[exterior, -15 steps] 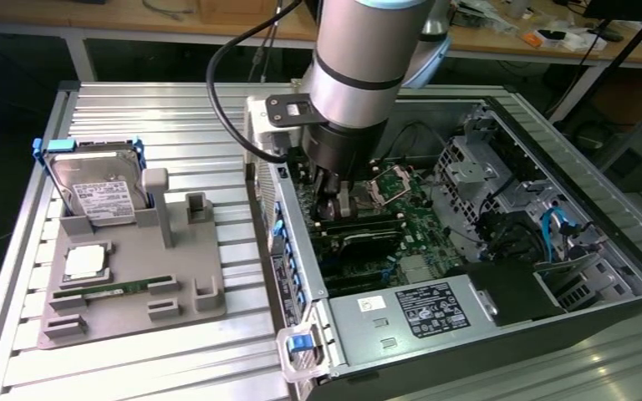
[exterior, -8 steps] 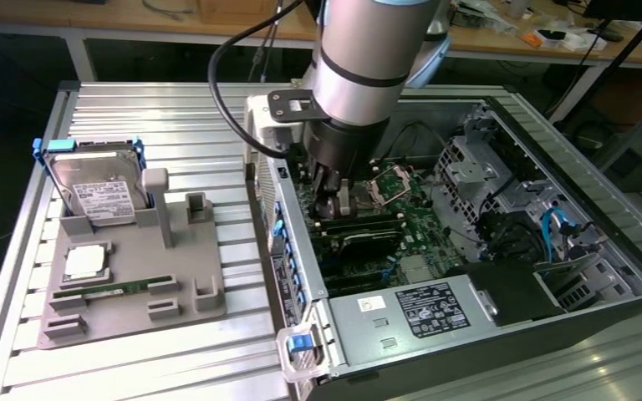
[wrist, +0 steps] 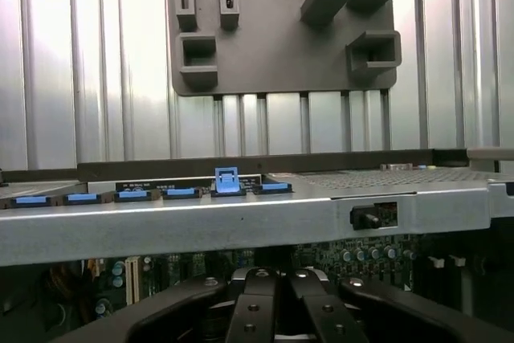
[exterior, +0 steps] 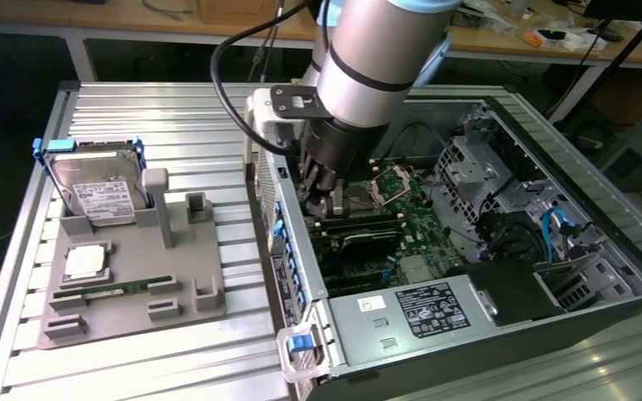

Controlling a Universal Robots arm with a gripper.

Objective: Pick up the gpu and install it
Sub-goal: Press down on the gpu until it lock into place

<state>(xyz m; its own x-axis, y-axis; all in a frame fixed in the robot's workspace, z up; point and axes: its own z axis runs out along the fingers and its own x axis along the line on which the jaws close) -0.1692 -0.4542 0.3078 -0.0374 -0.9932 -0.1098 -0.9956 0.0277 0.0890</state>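
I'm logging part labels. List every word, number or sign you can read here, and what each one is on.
No text can be read.
White label on the hard drive: print too small.
White label on the power supply: print and symbols too small.
White sticker beside it: blurred.
Markings on the motherboard: illegible.

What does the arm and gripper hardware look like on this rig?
The arm is a fat silver-grey cylinder ringed by a thin dark band, with a pale blue cap at its joint. A black cable loops beside it. A white camera housing sits at the wrist. The gripper is black, its linkage fingers studded with silver pins.
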